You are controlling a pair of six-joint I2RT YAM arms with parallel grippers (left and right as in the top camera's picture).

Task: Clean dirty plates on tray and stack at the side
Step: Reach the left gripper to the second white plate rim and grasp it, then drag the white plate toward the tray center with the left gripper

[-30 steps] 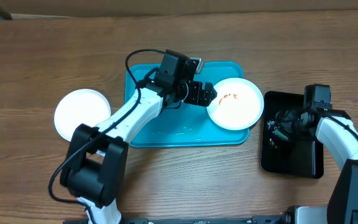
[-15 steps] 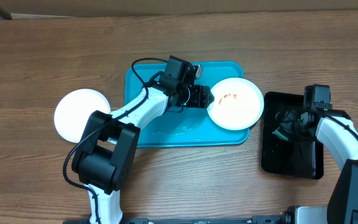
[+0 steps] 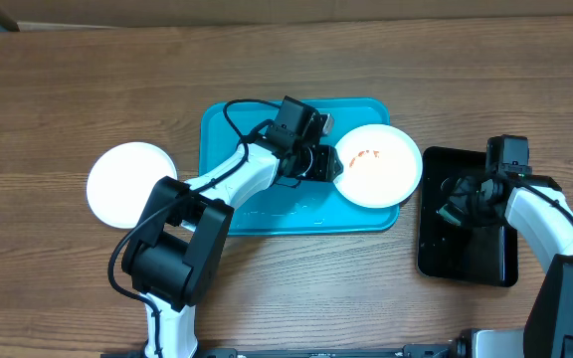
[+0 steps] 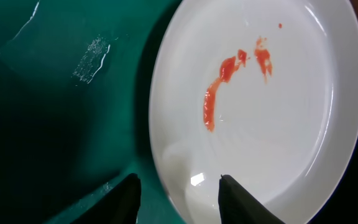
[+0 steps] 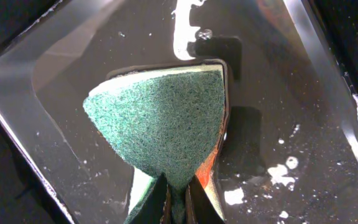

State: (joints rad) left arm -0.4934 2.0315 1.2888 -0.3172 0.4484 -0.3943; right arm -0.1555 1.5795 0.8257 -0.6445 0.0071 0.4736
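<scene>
The fingers (image 4: 128, 194) of the left gripper (image 4: 179, 191) are seen part-way apart, set astride the near rim of the smeared plate (image 4: 291, 130): one finger is placed over the tray (image 4: 42, 124) and the other over the plate's white inside. No pinch on the rim can be made out. An orange-red smear (image 4: 219, 87) is carried across the plate's middle. This plate is found at the 3 o'clock end of the turquoise tray, its edge overhanging the tray's rim. The fingers (image 5: 164, 204) of the right gripper (image 5: 178, 204) are pressed together on a folded green sponge (image 5: 160, 124), which is held down in the wet black tray (image 5: 303, 93), just at 3 o'clock of the turquoise tray. A clean white plate (image 3: 130, 183) is laid on the table (image 3: 68, 80), at 9 o'clock of the turquoise tray and just beside it. Compared with a second ago, the left fingers have been drawn closer together, and the left arm's elbow has been swung toward 3 o'clock. Both plates and the right arm are left where they were.
</scene>
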